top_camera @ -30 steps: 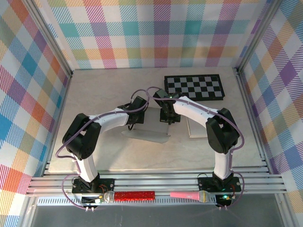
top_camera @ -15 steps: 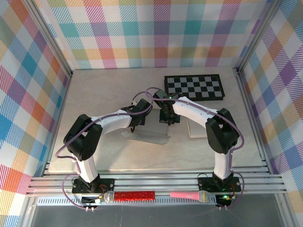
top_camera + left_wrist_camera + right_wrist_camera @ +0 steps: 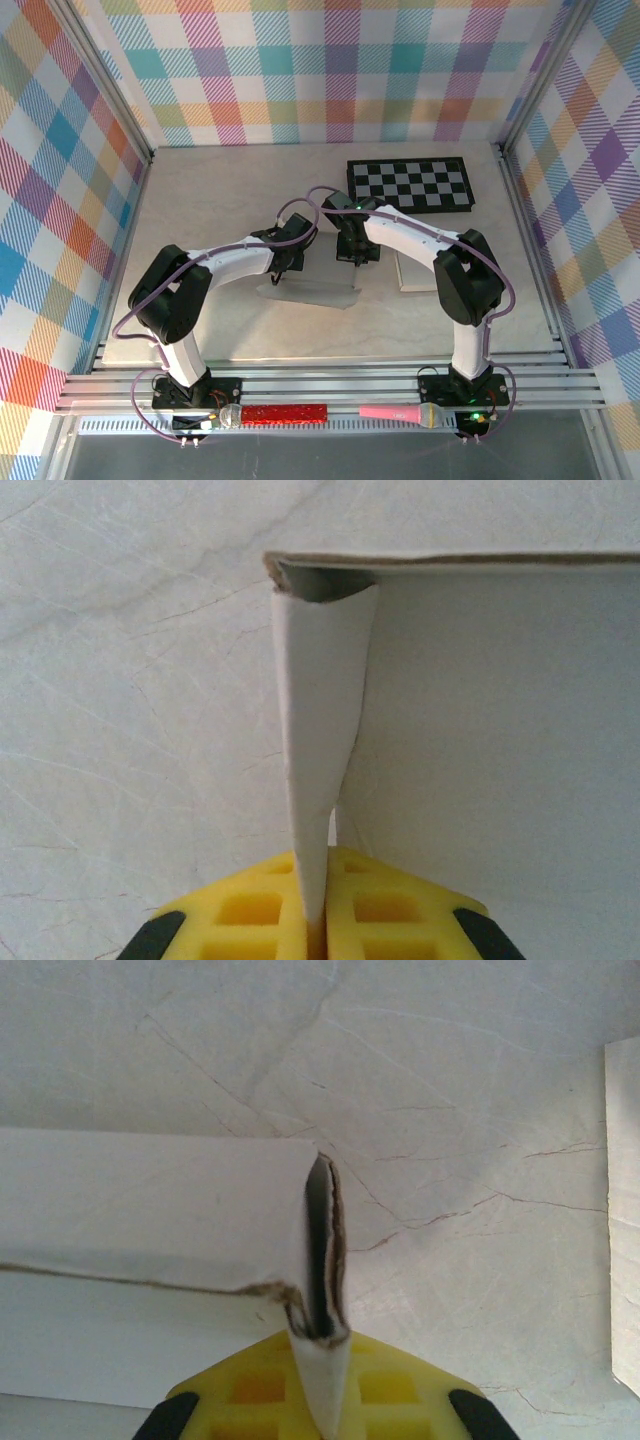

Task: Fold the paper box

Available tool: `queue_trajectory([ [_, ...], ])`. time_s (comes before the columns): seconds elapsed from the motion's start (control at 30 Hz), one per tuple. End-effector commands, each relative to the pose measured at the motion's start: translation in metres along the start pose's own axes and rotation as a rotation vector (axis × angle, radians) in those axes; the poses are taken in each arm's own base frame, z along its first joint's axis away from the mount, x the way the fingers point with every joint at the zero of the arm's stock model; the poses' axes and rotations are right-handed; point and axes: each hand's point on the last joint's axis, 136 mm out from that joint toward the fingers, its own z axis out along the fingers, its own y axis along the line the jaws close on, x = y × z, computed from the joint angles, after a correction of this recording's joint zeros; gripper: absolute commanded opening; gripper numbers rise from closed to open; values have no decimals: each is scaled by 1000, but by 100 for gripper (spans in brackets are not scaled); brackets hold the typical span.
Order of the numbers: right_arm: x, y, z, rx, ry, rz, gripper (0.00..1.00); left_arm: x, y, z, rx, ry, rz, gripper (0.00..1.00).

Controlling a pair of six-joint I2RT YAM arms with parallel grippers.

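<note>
The paper box [image 3: 310, 291] lay near the middle of the table [image 3: 200, 220], mostly flat. Its long axis ran from the left edge toward the right edge, with the right end tipped a little toward the near edge.

The left gripper [image 3: 281, 268] stood at the box's left end. In the left wrist view its yellow fingers [image 3: 250, 910] were pinched tight on a thin upright flap [image 3: 318, 730] that rose from the box's corner. The right gripper [image 3: 350, 256] stood over the right end, at the far side. In the right wrist view its jaws were clamped on a doubled flap [image 3: 322, 1260] at that corner, with a narrow dark gap between the layers. We could not tell what the box held.

A thick white slab [image 3: 415, 272] lay just right of the box, and a chessboard [image 3: 408, 185] sat toward the far right corner. A red microphone [image 3: 285, 413] and a pink microphone [image 3: 400, 412] rested along the near edge's rail.
</note>
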Motion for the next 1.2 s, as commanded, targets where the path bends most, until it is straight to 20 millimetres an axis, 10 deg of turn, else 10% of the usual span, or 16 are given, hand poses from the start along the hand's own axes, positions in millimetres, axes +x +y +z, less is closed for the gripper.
queue_trajectory([
  [0.0,2,-4,-11,-5,-11,19,0,8,12,0,-41,27,-6,5],
  [0.43,3,-3,-8,-8,0,22,0,-5,20,-5,-136,-13,-28,0],
  [0.5,3,-3,-8,-5,1,19,0,-8,16,-8,-111,-10,-30,14],
  [0.67,3,-4,-6,3,5,20,0,-26,7,-35,-20,-39,-49,39],
  [1.17,4,-14,8,45,76,120,0,-73,34,-110,130,-102,-243,43],
])
